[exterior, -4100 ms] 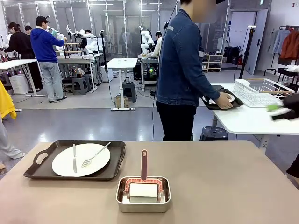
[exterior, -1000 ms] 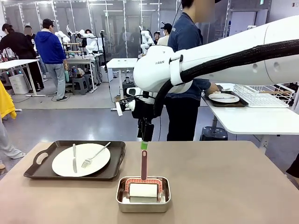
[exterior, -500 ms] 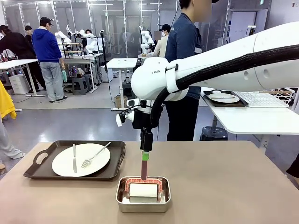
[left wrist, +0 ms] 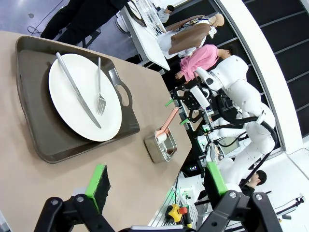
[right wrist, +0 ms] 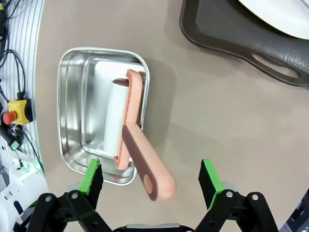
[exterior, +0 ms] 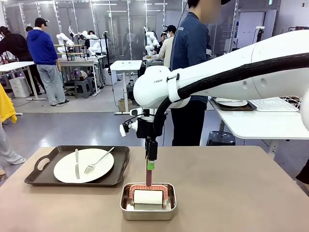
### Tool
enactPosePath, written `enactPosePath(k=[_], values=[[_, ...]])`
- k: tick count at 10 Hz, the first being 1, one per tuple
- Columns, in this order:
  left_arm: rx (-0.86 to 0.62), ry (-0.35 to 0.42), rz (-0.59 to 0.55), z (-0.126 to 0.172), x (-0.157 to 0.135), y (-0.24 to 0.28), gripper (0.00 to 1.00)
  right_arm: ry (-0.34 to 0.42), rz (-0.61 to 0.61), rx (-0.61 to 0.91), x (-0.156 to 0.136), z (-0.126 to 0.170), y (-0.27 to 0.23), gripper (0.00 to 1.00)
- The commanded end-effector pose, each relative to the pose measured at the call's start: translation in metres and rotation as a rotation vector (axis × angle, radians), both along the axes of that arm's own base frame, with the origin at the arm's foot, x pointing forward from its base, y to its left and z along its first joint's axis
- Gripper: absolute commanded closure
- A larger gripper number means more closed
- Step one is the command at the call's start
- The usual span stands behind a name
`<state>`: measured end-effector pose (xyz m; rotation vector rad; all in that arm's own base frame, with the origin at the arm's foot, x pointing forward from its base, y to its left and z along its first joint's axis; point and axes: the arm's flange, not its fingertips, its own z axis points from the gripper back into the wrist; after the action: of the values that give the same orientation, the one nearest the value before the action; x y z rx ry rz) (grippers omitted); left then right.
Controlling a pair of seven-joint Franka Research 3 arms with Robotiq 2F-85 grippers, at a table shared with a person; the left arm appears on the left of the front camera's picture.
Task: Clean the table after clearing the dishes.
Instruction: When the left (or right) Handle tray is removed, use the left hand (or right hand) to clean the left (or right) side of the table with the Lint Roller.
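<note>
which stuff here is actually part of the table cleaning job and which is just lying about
Job: table, tray, plate, knife, fork, roller in the steel pan, open right gripper at its handle.
Lying about: dish rack on the far white table, emergency stop button.

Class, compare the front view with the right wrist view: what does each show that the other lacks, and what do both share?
Front view: the person beyond the table; the knife and fork on the plate. Right wrist view: a yellow box with a red button, beside the table. Shared: the steel pan with the roller, its pink handle, the tray, the open right gripper at that handle's top.
</note>
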<state>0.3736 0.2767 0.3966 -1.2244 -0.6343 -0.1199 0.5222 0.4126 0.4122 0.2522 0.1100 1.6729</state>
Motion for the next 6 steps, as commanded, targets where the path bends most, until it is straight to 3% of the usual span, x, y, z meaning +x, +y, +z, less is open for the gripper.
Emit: enactPosePath(k=[1, 5, 6], values=[[0.006, -0.006, -0.01, 0.0005, -0.0038, 0.0011, 0.0, 0.046, 0.001, -0.032, 0.0138, -0.0015, 0.0139, 0.0], [0.006, -0.006, -0.01, 0.0005, -0.0038, 0.0011, 0.0, 0.1, -0.007, -0.084, 0.02, -0.0048, 0.0157, 0.0], [0.006, -0.006, -0.01, 0.0005, -0.0038, 0.0011, 0.0, 0.111, 0.004, -0.079, 0.0212, -0.006, 0.0167, 0.25]])
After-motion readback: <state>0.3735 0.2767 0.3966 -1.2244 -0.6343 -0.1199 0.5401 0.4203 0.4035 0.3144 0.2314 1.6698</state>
